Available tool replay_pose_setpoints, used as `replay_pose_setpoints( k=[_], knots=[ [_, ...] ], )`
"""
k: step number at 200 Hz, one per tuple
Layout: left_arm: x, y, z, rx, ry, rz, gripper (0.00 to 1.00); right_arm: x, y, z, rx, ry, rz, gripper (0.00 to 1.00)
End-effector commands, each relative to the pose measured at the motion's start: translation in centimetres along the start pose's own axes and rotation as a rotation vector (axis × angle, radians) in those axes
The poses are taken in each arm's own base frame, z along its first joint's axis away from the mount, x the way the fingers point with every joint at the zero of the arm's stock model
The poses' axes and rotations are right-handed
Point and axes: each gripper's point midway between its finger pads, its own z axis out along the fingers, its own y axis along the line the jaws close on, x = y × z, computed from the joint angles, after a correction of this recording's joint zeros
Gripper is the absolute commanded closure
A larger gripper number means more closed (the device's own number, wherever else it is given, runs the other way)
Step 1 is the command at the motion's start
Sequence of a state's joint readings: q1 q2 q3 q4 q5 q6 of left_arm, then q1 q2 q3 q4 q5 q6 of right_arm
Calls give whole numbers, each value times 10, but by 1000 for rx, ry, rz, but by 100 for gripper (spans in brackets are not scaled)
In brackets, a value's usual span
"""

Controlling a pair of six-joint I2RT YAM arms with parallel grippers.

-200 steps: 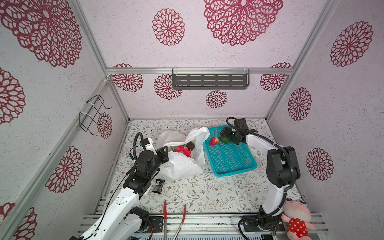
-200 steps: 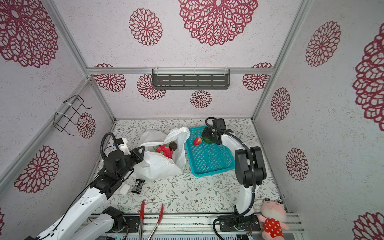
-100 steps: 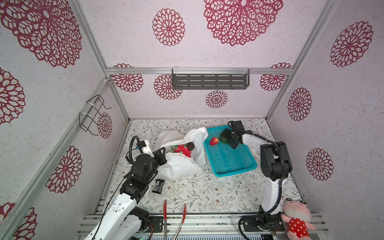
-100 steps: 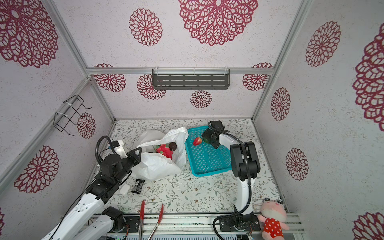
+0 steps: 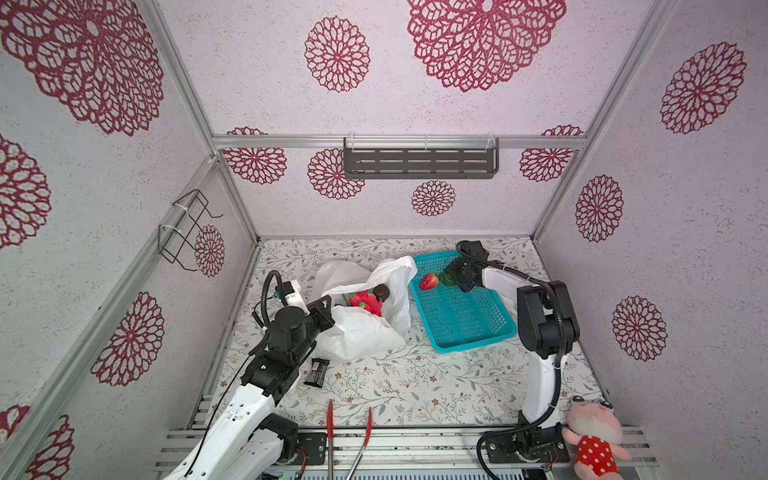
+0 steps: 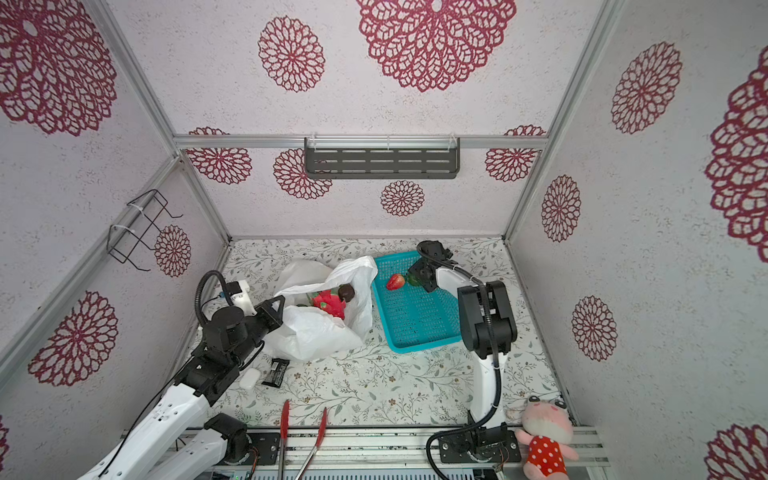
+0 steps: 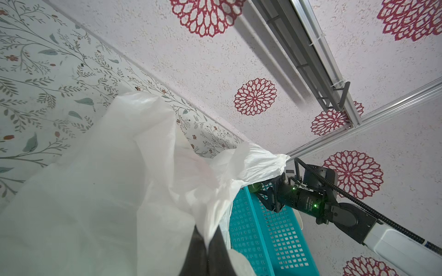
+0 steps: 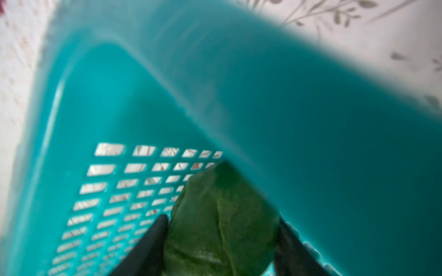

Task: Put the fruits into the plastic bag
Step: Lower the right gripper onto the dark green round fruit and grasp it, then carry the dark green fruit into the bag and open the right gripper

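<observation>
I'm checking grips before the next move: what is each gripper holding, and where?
The left gripper pinches the plastic bag by its rim. The right gripper clasps the green fruit by its two sides, inside the basket.

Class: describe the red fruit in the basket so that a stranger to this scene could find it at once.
On the floral table, just right of the white plastic bag, sits a teal basket. The red fruit lies at its far end, on the side nearest the bag. It is the only red thing in there; its neighbour, the green fruit, is held in the right gripper.
</observation>
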State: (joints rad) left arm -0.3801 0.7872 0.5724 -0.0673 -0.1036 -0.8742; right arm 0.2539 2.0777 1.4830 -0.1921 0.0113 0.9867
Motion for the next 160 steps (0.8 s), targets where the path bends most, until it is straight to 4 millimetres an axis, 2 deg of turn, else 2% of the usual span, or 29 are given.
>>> replay_pose_setpoints(
  k=[1, 43, 74, 93, 124, 143, 160],
  knots=[
    [-2, -1, 0, -2, -12, 13, 100, 12, -9, 0, 44, 21, -7, 58],
    [-2, -3, 3, 0, -2, 15, 100, 4, 9, -25, -4, -14, -98, 67],
    [-2, -6, 3, 9, 1, 7, 100, -1, 26, -66, -79, -29, -196, 67],
    [-3, -8, 3, 17, 1, 6, 100, 6, 40, -99, -173, -7, -286, 68],
    [-4, -11, 3, 25, 0, 12, 100, 47, 52, -150, -408, 100, -401, 68],
    [-5, -11, 3, 25, -1, 18, 100, 89, 67, -178, -598, 201, -459, 68],
    [-5, -12, 5, 30, 2, 26, 100, 136, 82, -193, -735, 297, -537, 67]
  ],
)
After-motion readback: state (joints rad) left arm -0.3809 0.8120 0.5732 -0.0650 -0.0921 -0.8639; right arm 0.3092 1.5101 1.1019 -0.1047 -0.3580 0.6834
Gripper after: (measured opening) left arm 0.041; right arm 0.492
